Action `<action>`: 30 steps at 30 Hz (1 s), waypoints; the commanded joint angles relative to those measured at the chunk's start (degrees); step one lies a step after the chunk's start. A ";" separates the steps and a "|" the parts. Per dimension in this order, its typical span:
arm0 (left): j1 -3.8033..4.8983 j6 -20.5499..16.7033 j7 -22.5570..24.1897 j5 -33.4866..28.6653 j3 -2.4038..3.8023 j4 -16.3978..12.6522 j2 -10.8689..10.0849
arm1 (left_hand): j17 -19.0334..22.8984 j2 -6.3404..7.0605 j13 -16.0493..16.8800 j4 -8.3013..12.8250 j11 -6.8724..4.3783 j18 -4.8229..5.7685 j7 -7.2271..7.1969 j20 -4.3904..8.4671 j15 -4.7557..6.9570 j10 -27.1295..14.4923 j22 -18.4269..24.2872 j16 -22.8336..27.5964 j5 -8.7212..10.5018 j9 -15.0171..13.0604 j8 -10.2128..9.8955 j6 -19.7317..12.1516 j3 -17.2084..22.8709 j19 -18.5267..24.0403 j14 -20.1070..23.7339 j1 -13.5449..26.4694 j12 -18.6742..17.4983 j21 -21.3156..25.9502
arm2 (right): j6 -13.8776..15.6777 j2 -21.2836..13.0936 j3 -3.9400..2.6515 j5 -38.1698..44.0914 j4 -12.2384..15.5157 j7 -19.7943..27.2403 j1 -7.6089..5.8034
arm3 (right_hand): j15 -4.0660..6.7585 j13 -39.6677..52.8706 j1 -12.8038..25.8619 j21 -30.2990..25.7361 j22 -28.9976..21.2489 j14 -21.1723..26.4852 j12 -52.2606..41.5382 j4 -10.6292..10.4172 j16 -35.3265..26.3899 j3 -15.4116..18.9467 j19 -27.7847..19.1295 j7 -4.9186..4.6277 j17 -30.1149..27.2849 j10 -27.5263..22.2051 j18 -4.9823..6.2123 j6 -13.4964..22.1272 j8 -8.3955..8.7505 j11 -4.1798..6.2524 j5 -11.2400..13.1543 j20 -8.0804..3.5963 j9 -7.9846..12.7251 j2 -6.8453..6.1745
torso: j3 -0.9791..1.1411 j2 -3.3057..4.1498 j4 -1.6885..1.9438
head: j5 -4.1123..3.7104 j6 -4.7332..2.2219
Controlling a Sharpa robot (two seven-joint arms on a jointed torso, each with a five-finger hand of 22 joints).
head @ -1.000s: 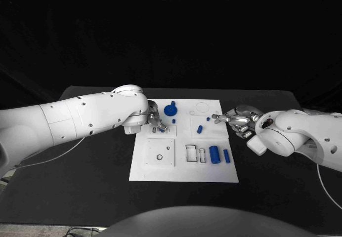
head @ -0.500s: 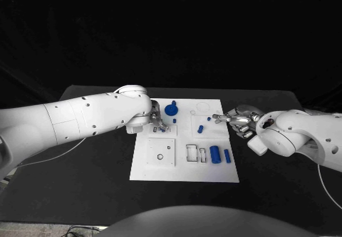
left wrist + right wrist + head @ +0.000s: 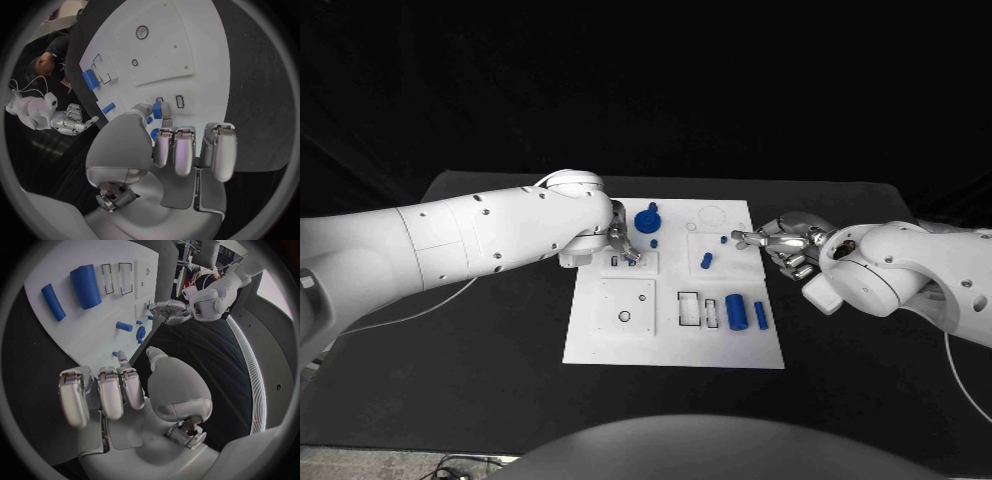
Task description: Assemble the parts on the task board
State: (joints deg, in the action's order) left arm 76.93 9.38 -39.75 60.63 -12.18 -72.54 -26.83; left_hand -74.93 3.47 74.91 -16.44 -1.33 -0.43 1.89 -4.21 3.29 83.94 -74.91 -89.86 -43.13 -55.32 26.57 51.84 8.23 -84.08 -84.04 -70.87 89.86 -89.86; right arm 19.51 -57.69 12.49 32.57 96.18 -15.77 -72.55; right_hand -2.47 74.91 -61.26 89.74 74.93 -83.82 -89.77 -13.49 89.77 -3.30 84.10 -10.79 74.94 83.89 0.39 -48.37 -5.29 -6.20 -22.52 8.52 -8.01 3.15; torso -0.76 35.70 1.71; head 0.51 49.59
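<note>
Two robot hands at the white board's far half, blue parts on the board.
Head view: board (image 3: 668, 340) lies mid-surface (image 3: 473, 400); left robot hand (image 3: 620, 246) sits over the board's far left area, just beside a blue knob part (image 3: 646, 221); right robot hand (image 3: 783, 243) hovers at the board's far right edge, near a small blue peg (image 3: 705, 262); big blue cylinder (image 3: 734, 312) and thin blue bar (image 3: 759, 316) lie side by side by the board's near right corner. Left wrist view: left robot hand (image 3: 181, 150) has fingers curled together, thumb and fingertips pinching a small blue piece (image 3: 157, 110) over the board. Right wrist view: right robot hand (image 3: 119, 390) fingers curled in close, nothing held, tips over the board's edge.
</note>
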 commanded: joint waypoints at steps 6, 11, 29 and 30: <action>0.01 1.17 -1.34 0.93 0.02 0.45 0.78 | -15.07 0.07 15.09 -0.16 -0.15 0.43 -0.02 0.23 0.32 6.06 -15.09 -0.14 0.87 -0.09 -0.21 0.02 0.54 -5.92 -5.96 -0.76 0.14 -0.14 | -0.91 0.04 0.01 0.50 0.12 -0.14 0.05 | -0.36 15.09 -0.55 0.26 15.07 -6.18 -0.23 -0.04 0.23 0.33 5.90 0.00 15.06 6.11 -0.39 0.39 -0.26 -0.39 0.19 0.49 0.08 -0.06 | 0.01 0.01 0.02 | 0.09 0.13; 0.00 1.77 -1.45 0.78 0.03 0.64 0.96 | -15.07 -0.03 15.09 -0.30 -0.06 0.43 0.10 0.22 0.29 6.06 -15.09 -0.14 1.44 -0.11 -0.34 -0.03 0.50 -5.92 -5.96 -0.59 0.14 -0.14 | -0.91 0.00 0.01 0.50 0.13 -0.16 0.05 | -0.36 15.09 -0.55 0.26 15.07 -6.18 -0.23 -0.04 0.23 0.33 5.90 0.00 15.06 6.11 -0.39 0.39 -0.26 -0.39 0.19 0.49 0.08 -0.06 | 0.01 -0.01 0.00 | 0.11 0.21; -0.11 2.75 -1.28 0.24 0.02 1.04 1.05 | -15.07 -0.14 15.09 -0.37 0.09 0.43 0.24 0.20 0.22 6.06 -15.09 -0.14 1.89 -0.12 -0.52 -0.12 0.32 -5.92 -5.96 -0.02 0.14 -0.14 | -0.90 0.02 0.01 0.50 0.05 -0.17 0.06 | -0.37 15.09 -0.58 0.26 15.07 -6.18 -0.23 -0.07 0.23 0.39 5.90 -0.01 15.06 6.11 -0.39 0.43 -0.30 -0.41 0.17 0.50 0.08 -0.03 | 0.01 -0.03 0.02 | 0.14 0.32; -0.11 2.79 -1.29 0.20 0.02 1.03 1.04 | -15.07 -0.14 15.09 -0.37 0.09 0.43 0.24 0.20 0.22 6.06 -15.09 -0.14 1.89 -0.12 -0.52 -0.12 0.32 -5.92 -5.96 -0.02 0.14 -0.14 | -0.90 0.03 0.01 0.50 0.05 -0.17 0.06 | -0.37 15.09 -0.58 0.26 15.07 -6.18 -0.23 -0.07 0.23 0.39 5.90 -0.01 15.06 6.11 -0.39 0.43 -0.30 -0.41 0.17 0.50 0.08 -0.03 | 0.01 -0.04 0.01 | 0.15 0.38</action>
State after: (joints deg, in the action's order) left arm 76.82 10.80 -39.93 61.05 -12.18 -71.41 -25.86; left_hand -74.91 3.63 74.91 -16.60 -1.33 -0.43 1.94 -4.21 3.29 83.94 -74.91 -89.86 -41.56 -55.39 26.28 51.78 8.39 -84.07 -84.04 -71.01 89.86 -89.86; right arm 19.44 -57.70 12.49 32.58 96.20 -15.90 -72.55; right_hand -2.46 74.91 -61.26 89.74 74.91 -83.82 -89.77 -13.49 89.77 -3.31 83.89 -10.79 74.92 83.89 0.39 -48.38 -5.29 -6.20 -22.52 8.73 -8.01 3.15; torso -0.75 35.67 1.74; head 0.71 49.91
